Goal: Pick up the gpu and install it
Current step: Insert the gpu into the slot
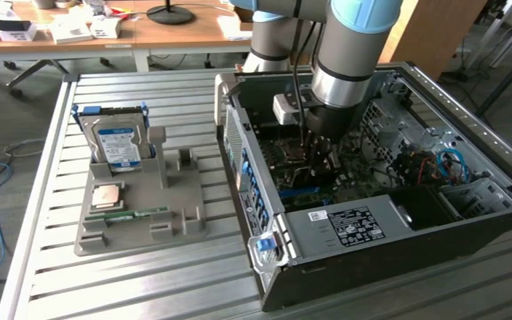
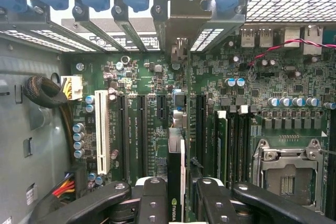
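The gripper (image 2: 176, 203) is clamped on the gpu (image 2: 176, 174), held edge-on between the jaws above the motherboard (image 2: 147, 108) slots; it is likely light, stiff, fragile, best gripped by its edges.

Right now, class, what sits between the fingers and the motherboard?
In the wrist view, the gpu, held edge-on by the fingers, spans down to the motherboard.

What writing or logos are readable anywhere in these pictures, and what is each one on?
"NVIDIA": white letters reading down the edge of the black gpu held edge-on between the black fingers, above the green motherboard.
Blue-white label on the boxy silver hard drive: too blurred to read.
White sticker with round marks on the grey power supply in the black computer case: too small to read.
White print beside the motherboard's slots: too small to read.
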`<move>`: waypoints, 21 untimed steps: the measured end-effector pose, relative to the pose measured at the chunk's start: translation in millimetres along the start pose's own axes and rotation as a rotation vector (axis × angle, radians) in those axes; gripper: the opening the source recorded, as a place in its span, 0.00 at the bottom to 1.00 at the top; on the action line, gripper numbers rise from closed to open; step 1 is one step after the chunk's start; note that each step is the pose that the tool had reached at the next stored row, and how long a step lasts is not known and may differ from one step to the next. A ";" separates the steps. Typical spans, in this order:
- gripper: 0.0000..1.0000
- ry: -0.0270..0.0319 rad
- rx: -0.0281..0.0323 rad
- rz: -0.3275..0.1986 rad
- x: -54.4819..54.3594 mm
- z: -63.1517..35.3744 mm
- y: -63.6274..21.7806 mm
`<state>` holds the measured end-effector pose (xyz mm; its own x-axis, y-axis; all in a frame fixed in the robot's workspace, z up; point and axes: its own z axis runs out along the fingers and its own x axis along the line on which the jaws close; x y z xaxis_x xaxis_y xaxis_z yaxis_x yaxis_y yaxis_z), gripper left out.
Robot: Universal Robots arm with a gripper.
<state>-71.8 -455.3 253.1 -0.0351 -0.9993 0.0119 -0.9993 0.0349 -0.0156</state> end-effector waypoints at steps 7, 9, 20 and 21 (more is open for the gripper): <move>0.26 -0.0003 0.0001 -0.013 0.0 0.0 -0.3; 0.26 -0.0003 0.0002 -0.013 -0.5 0.1 -0.4; 0.26 -0.0017 0.0001 -0.016 -0.5 0.4 -0.3; 0.26 -0.0017 0.0001 -0.017 -0.5 0.4 -0.3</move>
<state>-71.5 -454.8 252.6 -0.0181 -0.9998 0.0105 -0.9997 0.0180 -0.0155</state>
